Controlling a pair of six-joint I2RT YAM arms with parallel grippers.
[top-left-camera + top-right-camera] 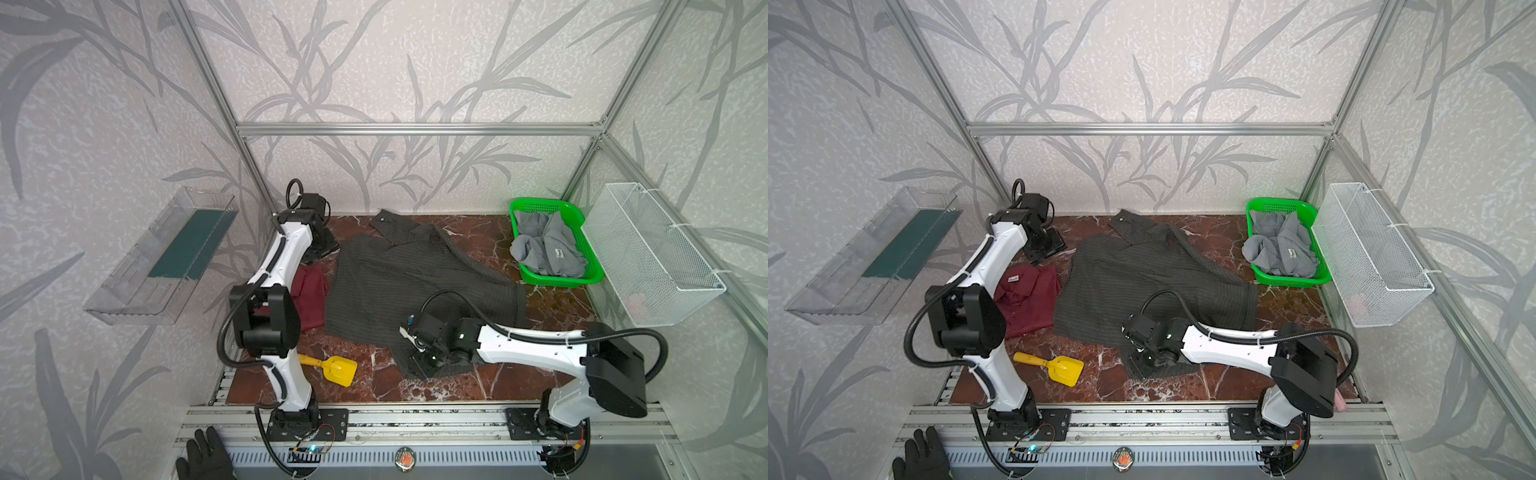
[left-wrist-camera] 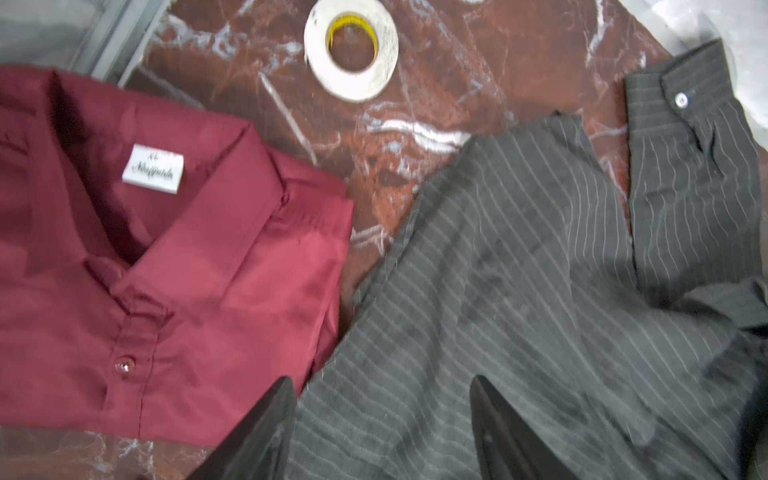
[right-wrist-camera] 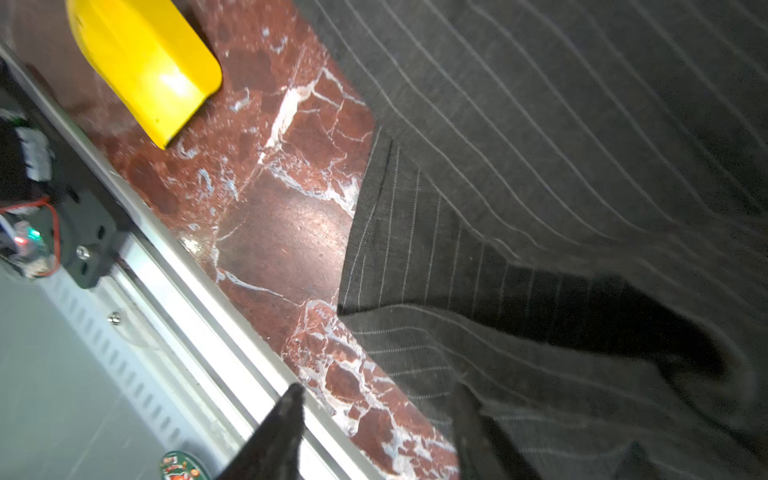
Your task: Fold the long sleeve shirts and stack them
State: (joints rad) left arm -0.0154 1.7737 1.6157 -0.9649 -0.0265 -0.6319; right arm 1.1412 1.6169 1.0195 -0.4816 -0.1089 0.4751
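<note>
Limp, dark pinstriped shirt (image 1: 415,286) lies spread beside the green basket (image 1: 552,282) (grey shirt (image 1: 548,245) crumpled inside), probably best pinched at a hem corner; left gripper (image 2: 382,380) and right gripper (image 3: 378,388) hover over its edges, jaws apart, empty.

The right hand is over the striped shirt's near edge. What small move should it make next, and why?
Probably lower the right hand and close on the edge of the striped shirt. Its fingers stand apart astride that edge, one over bare table, holding nothing, and the shirt lies spread out, not folded.
</note>
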